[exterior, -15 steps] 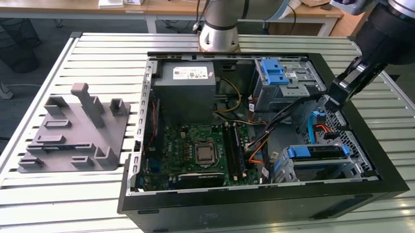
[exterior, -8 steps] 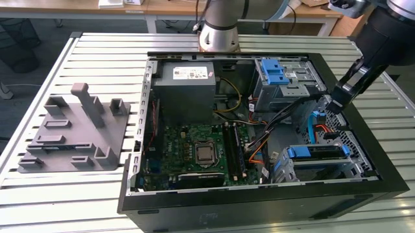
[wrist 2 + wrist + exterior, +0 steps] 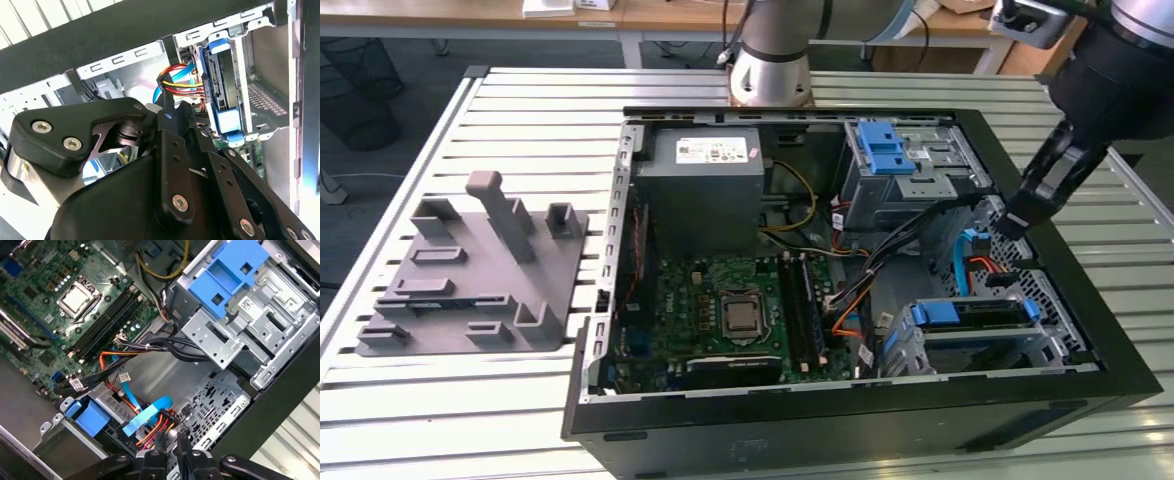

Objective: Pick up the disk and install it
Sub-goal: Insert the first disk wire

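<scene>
The gripper [image 3: 1015, 222] has its fingers closed together, empty, hanging inside the open computer case [image 3: 1067, 395] near the exterior view's right wall. Its tips sit just beside the cable connectors [image 3: 160, 424]. The disk [image 3: 969, 313] sits in the lower drive cage [image 3: 947, 355], blue rails showing, cables hanging loose beside it.

power-supply box [image 3: 707, 185] | white sticker, print unreadable (too small) | no other legible text
</scene>
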Motion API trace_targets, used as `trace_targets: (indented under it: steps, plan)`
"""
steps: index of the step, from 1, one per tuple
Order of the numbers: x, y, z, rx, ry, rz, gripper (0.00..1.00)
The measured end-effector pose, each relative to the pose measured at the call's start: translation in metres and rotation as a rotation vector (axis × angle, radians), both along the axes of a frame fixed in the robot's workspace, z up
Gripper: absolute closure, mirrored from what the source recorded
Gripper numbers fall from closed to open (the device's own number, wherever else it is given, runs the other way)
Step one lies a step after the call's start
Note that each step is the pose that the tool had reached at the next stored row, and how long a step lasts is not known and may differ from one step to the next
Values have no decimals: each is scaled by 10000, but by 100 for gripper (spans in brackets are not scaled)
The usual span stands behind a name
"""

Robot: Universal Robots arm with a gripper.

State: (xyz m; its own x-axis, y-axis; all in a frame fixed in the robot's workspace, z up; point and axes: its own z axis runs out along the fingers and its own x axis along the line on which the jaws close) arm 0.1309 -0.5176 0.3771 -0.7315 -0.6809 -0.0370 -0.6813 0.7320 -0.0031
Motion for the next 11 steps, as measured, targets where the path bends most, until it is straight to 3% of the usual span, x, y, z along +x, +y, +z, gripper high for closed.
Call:
trace_targets:
  steps: [3, 5, 11]
  plan:
    - [0, 0, -15, -4, -1, 535, 76]
    - [1, -11, -21, -19, 0, 663, 76]
    - [-1, -136, -31, -21, 0, 724, 76]
